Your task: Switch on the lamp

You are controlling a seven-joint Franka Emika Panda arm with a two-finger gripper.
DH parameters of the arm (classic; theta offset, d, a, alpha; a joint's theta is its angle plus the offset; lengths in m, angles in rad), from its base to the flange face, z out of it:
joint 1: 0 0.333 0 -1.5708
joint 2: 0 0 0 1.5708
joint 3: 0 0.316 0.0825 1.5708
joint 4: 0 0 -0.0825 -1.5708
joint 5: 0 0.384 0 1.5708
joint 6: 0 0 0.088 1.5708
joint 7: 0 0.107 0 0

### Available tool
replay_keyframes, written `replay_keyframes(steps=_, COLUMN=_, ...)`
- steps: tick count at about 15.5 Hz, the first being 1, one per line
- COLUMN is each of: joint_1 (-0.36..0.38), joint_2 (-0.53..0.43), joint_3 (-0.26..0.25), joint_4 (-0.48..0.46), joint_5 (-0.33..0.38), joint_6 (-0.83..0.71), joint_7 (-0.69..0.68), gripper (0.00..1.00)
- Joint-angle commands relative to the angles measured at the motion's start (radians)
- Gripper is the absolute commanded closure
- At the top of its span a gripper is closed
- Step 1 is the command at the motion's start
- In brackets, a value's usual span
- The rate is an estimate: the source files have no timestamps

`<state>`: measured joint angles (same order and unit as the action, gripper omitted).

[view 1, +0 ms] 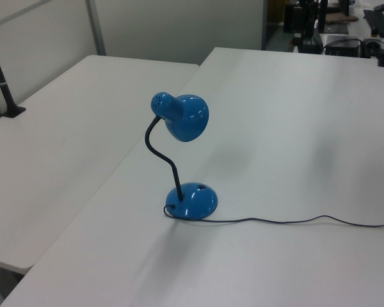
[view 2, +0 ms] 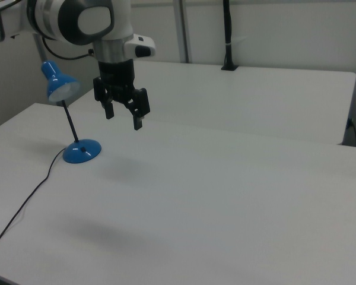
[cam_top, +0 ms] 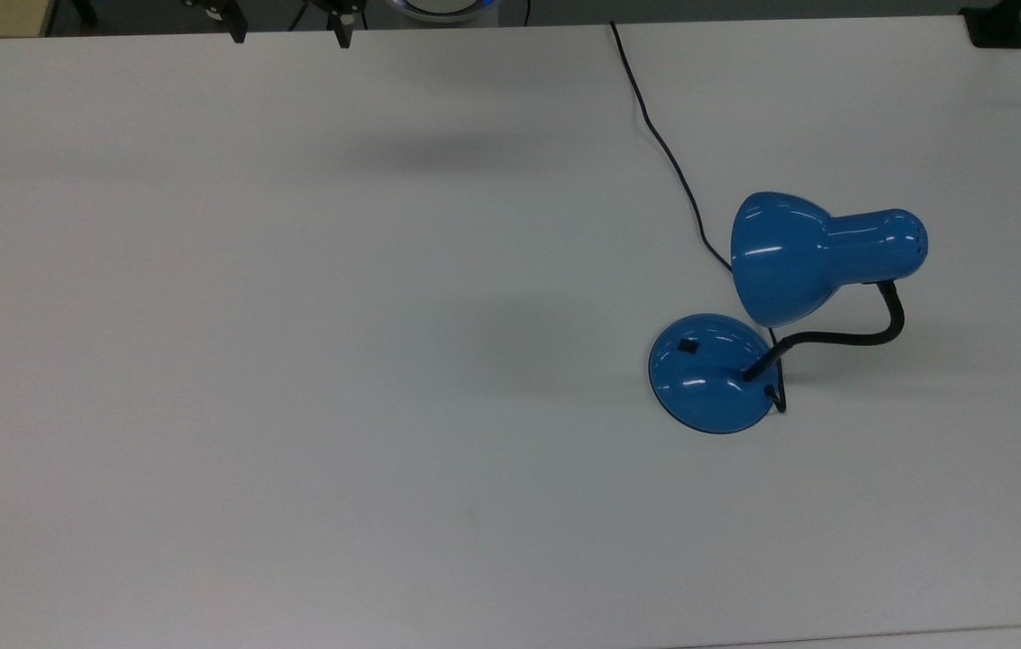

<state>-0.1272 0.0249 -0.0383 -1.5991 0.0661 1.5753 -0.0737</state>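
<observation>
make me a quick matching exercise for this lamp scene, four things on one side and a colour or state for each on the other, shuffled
Things:
1. lamp shade
2. gooseneck
3. hand
4. cord

States:
a. open, hanging above the table
b. glossy blue, bell-shaped
c. lying loose across the table
d. black, curved between base and shade

Pairs: 1-b, 2-d, 3-a, 4-c

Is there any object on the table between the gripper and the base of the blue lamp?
No. In the right view, bare white table separates the open gripper, hanging in the air, from the lamp base.
</observation>
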Motion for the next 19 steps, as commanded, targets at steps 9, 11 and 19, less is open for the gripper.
replay_keyframes(steps=9, joint_1=0.012, joint_2=0.001, joint_3=-0.006, joint_4=0.013, joint_5=0.011, joint_6=-0.038, joint_7=-0.058, gripper=0.00)
replay_keyframes(steps=11, joint_1=0.014, joint_2=0.003, joint_3=-0.005, joint_4=0.011, joint_5=0.012, joint_6=-0.032, joint_7=-0.070, gripper=0.23)
replay_keyframes(steps=19, joint_1=0.153, joint_2=0.076, joint_3=-0.002, joint_4=-0.050, joint_5=0.153, joint_6=0.205, joint_7=-0.235, gripper=1.00)
